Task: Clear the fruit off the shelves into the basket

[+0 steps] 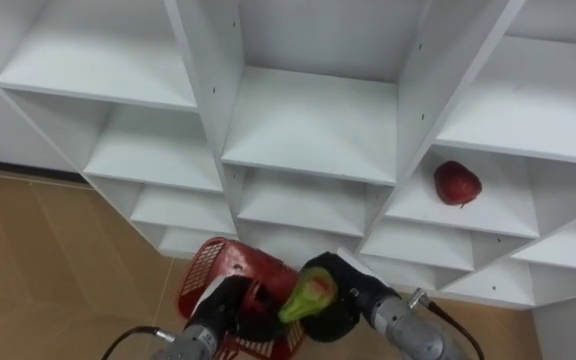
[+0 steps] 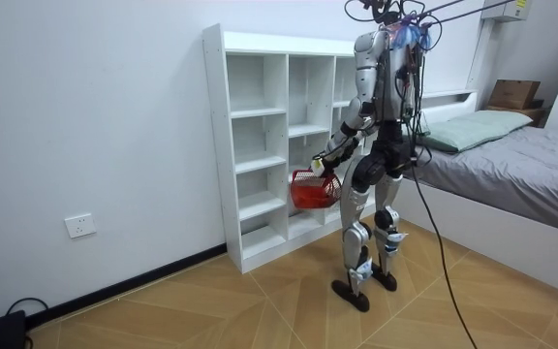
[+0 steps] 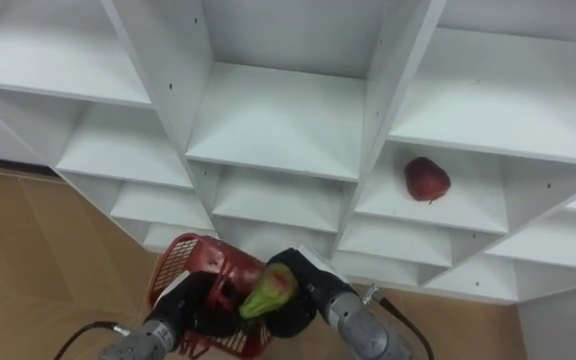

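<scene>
"Since you're on the headset, which step am I looking at?"

"Dropping off. I have the robot standing at the white shelves (image 1: 308, 130), and my right hand (image 1: 346, 292) has its fingers wrapped round a green fruit (image 1: 308, 295), held just over the red basket (image 1: 213, 262). My left hand (image 1: 230, 308) grips the basket at its near edge, fingers curled on it as far as I can tell."

"Anything in the basket?"

"I can't see its inside past the hands. One red fruit (image 1: 457, 183) lies on a shelf in the right column, well apart from both hands."

"So what next?"

"I judge the green one must go straight down into the basket, fingers loosened only once it is over the opening, not the rim. Then the right arm reaches up and rightward for the red one; it is round and may roll back if nudged, so I'd close on it from the front"
</scene>
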You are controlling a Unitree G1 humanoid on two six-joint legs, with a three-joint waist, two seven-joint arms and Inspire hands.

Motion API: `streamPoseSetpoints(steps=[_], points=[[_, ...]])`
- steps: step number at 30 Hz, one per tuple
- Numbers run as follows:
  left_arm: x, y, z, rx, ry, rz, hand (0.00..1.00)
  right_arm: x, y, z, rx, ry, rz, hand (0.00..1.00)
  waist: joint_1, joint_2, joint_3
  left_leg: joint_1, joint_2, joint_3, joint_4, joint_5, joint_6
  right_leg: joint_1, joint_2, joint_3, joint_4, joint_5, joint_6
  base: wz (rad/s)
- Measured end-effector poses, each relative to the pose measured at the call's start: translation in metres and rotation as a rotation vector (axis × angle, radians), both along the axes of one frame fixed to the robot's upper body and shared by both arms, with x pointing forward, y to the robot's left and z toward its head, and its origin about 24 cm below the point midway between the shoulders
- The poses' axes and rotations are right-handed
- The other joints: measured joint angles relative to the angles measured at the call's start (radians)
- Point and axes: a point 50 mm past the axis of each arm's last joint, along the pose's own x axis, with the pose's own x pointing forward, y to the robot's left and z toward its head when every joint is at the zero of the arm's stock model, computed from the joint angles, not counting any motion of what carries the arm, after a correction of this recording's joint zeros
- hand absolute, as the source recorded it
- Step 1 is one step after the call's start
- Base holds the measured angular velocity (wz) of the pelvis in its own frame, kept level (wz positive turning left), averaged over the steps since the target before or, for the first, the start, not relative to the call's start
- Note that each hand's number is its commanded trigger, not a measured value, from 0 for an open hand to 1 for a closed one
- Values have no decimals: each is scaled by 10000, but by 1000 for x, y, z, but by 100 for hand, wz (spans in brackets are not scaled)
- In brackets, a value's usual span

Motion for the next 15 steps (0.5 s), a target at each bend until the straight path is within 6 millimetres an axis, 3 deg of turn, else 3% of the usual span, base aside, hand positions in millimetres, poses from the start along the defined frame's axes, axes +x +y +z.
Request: streamPoseSetpoints(steps=[15], points=[[3,-6,3,-381,-46,-217,100,-7,-17,-16,-931,206,-622,100,37,30,-7,62,6,-4,-43,0,1,23,19,30,-5,4,-4,0]])
